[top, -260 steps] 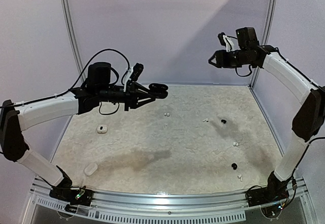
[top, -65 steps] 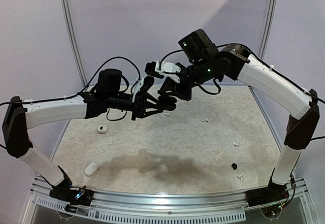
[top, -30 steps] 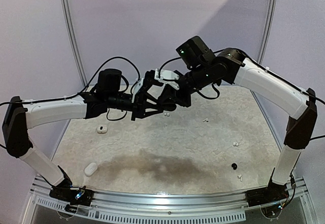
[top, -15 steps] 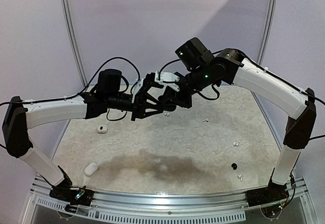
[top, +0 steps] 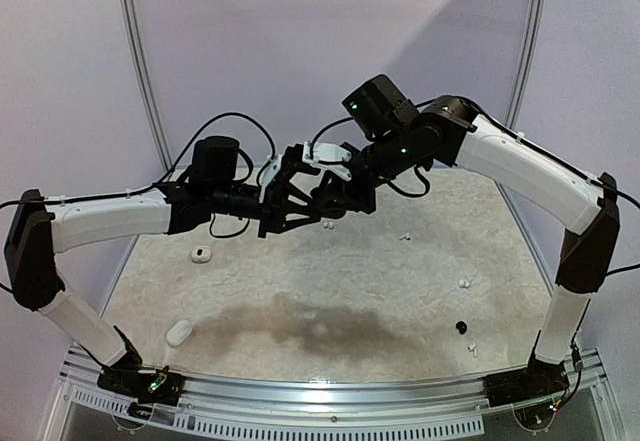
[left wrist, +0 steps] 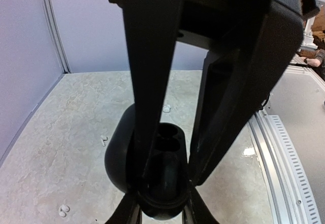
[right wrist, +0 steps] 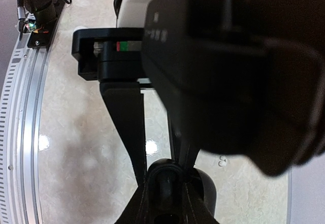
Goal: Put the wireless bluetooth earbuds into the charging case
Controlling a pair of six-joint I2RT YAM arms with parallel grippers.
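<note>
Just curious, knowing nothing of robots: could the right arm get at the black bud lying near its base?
Probably yes. The black earbud lies in the open, nothing over it. But the right end effector is up at the black case and would have to back away first.

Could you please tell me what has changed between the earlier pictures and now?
The right hand swung from high on the far right down to the black charging case held by the left hand, which shifted slightly rightward. One black earbud has gone from the right of the table, presumably picked up. The left hand's grip, the other black earbud and the white cases stayed put.
</note>
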